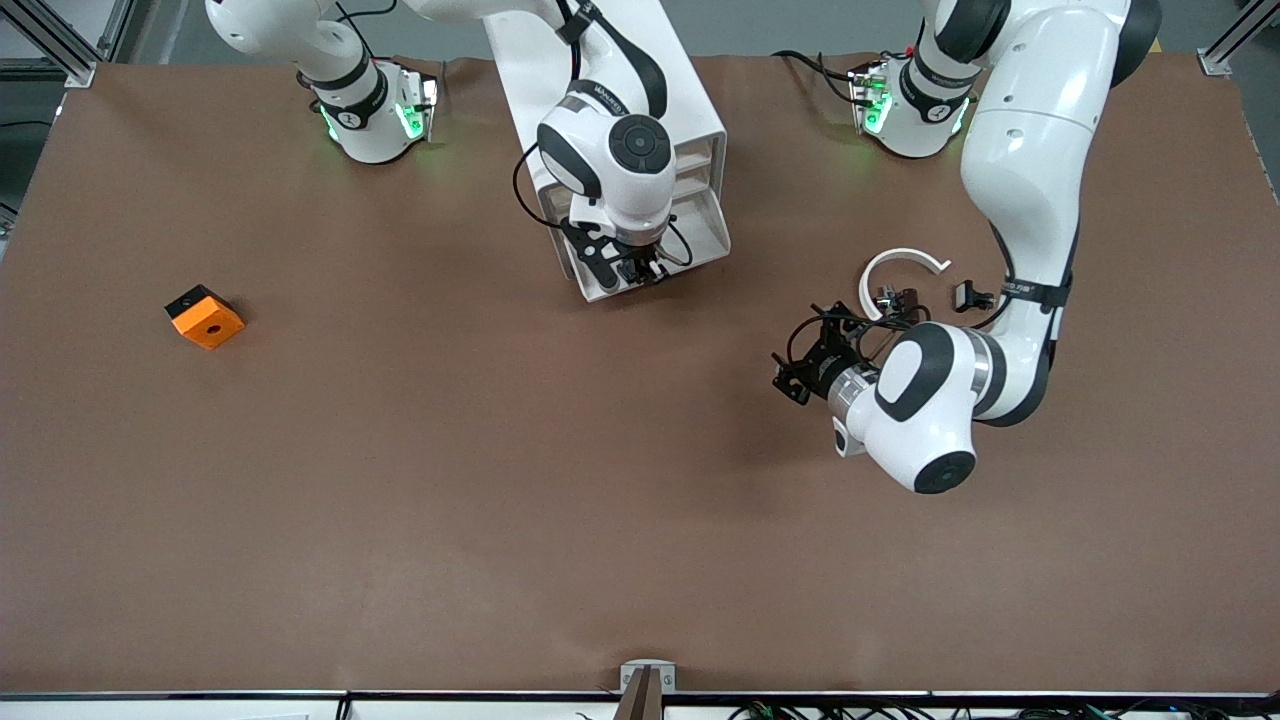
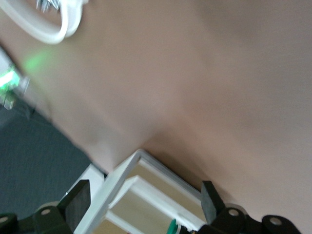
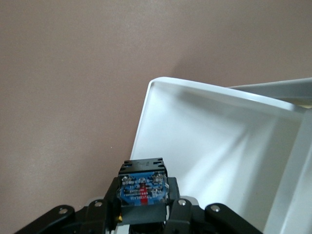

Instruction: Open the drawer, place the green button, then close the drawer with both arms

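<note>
We see the right gripper [image 1: 640,268] over the pulled-out drawer [image 1: 700,225] of the white cabinet [image 1: 610,70], its fingers pinched on the button [image 3: 142,187], whose blue-and-black body faces the right wrist camera. The drawer is a shallow, smooth white plastic tray with thin upright walls and rounded inner corners; below the button lies its bare floor, and the tray's rim stands just beside the brown table [image 1: 450,480]. The table surface is matte and even, with wide open room between the cabinet and the front camera.

The left gripper [image 1: 800,365] hovers over bare table toward the left arm's end, its fingers [image 2: 75,202] spread apart and holding nothing. Near it rest a curved white arc piece [image 1: 900,262] and a small dark part [image 1: 970,295]. An orange cube [image 1: 205,317] with a black side sits well apart, toward the right arm's end.
</note>
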### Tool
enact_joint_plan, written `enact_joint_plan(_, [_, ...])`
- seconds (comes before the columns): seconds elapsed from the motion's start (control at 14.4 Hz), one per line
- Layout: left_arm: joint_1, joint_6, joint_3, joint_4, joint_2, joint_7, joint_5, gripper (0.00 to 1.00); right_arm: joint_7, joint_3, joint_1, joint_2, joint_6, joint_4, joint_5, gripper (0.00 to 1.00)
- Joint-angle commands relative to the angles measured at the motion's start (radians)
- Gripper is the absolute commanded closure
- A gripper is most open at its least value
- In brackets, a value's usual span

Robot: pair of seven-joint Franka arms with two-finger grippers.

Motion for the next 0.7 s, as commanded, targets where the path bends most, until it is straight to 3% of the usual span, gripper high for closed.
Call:
enact_joint_plan(0.0, [-0.038, 0.066, 0.011, -0.011, -0.034, 0.116, 0.077, 0.0, 0.025, -0.01, 0.019, 0.009, -0.006, 0.03, -0.009, 1.0])
enact_joint_plan(0.42, [-0.112, 0.275, 0.014, -0.022, -0.065, 0.159, 0.252, 0.0, 0.036, -0.01, 0.051, 0.011, -0.006, 0.036, -0.003, 1.0])
enact_joint_plan(0.63, [-0.166, 0.295, 0.018, -0.02, -0.066, 0.131, 0.372, 0.0, 0.088, -0.01, 0.052, 0.011, -0.006, 0.036, -0.003, 1.0])
